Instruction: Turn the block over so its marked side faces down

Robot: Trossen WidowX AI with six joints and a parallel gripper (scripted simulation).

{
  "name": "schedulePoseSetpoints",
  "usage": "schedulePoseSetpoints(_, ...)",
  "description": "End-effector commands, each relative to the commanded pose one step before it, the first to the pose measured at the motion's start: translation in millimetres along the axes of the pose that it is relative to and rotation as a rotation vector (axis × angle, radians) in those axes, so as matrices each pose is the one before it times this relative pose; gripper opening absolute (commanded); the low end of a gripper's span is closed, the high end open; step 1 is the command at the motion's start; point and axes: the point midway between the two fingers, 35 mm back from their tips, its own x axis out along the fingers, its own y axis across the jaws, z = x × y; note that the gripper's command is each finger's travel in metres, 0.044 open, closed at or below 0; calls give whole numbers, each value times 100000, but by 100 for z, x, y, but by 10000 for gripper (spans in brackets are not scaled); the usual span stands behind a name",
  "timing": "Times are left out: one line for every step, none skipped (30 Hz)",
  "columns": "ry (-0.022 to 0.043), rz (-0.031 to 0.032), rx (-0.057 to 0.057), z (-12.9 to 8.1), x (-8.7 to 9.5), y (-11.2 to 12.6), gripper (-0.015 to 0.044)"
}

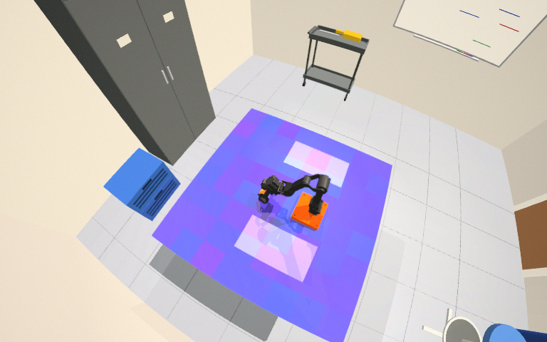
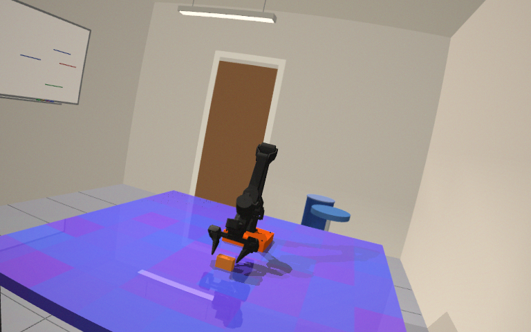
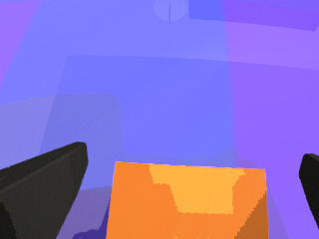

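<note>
The orange block [image 2: 225,262] [image 3: 189,209] rests flat on the blue-purple table [image 2: 97,250] [image 1: 355,241], just in front of the robot's base. No dark mark shows on the faces I see; its top is plain orange with a lighter patch. My gripper [image 2: 225,254] [image 3: 195,159] [image 1: 265,192] is open wide. It hangs just above the block with one black finger on each side, and neither finger touches it. Nothing is held between the fingers.
The arm's orange base [image 1: 308,214] [image 2: 263,237] stands right behind the block. Off the table are a grey cabinet [image 1: 132,72], a blue box [image 1: 141,183], a cart [image 1: 335,60] and a blue stool [image 2: 328,213].
</note>
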Motion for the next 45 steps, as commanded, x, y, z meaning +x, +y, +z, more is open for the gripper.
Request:
schedulePoseSetpoints(19574,1780,1549,1222,-5607,-129,440)
schedulePoseSetpoints(0,0,0,0,0,0,440)
schedulePoseSetpoints(0,0,0,0,0,0,440)
schedulePoseSetpoints(0,0,0,0,0,0,440)
schedulePoseSetpoints(0,0,0,0,0,0,440)
schedulePoseSetpoints(0,0,0,0,0,0,440)
schedulePoseSetpoints(0,0,0,0,0,0,440)
schedulePoseSetpoints(0,0,0,0,0,0,440)
schedulePoseSetpoints(0,0,0,0,0,0,440)
schedulePoseSetpoints(0,0,0,0,0,0,440)
schedulePoseSetpoints(0,0,0,0,0,0,440)
schedulePoseSetpoints(0,0,0,0,0,0,440)
schedulePoseSetpoints(0,0,0,0,0,0,440)
schedulePoseSetpoints(0,0,0,0,0,0,440)
schedulePoseSetpoints(0,0,0,0,0,0,440)
schedulePoseSetpoints(0,0,0,0,0,0,440)
schedulePoseSetpoints(0,0,0,0,0,0,440)
schedulePoseSetpoints(570,-20,-23,67,19,5,440)
schedulePoseSetpoints(1711,-59,-68,199,53,13,440)
schedulePoseSetpoints(2852,-90,-105,326,76,20,440)
schedulePoseSetpoints(3456,-97,-114,384,70,21,440)
schedulePoseSetpoints(3458,-83,-100,371,44,18,440)
schedulePoseSetpoints(3459,-69,-87,357,19,15,440)
schedulePoseSetpoints(3460,-54,-73,341,-4,12,440)
schedulePoseSetpoints(3462,-40,-59,325,-27,10,440)
schedulePoseSetpoints(3463,-26,-46,307,-49,7,440)
schedulePoseSetpoints(3464,-11,-33,289,-70,5,440)
schedulePoseSetpoints(3456,1,-87,272,-89,1,440)
schedulePoseSetpoints(3461,20,-45,251,-108,0,440)
schedulePoseSetpoints(3463,36,-22,229,-125,-2,440)
schedulePoseSetpoints(3464,52,-10,208,-141,-4,440)
schedulePoseSetpoints(3465,68,3,185,-156,-5,440)
schedulePoseSetpoints(3470,84,52,161,-170,-5,440)
schedulePoseSetpoints(3471,99,68,137,-182,-6,440)
schedulePoseSetpoints(3475,113,116,111,-194,-6,440)
schedulePoseSetpoints(2872,104,117,73,-168,-5,440)
schedulePoseSetpoints(1724,66,76,35,-104,-3,440)
schedulePoseSetpoints(575,23,26,10,-35,-1,440)
schedulePoseSetpoints(0,0,0,0,0,0,440)
schedulePoseSetpoints(0,0,0,0,0,0,440)
schedulePoseSetpoints(0,0,0,0,0,0,440)
schedulePoseSetpoints(0,0,0,0,0,0,440)
schedulePoseSetpoints(0,0,0,0,0,0,440)
schedulePoseSetpoints(0,0,0,0,0,0,440)
schedulePoseSetpoints(0,0,0,0,0,0,440)
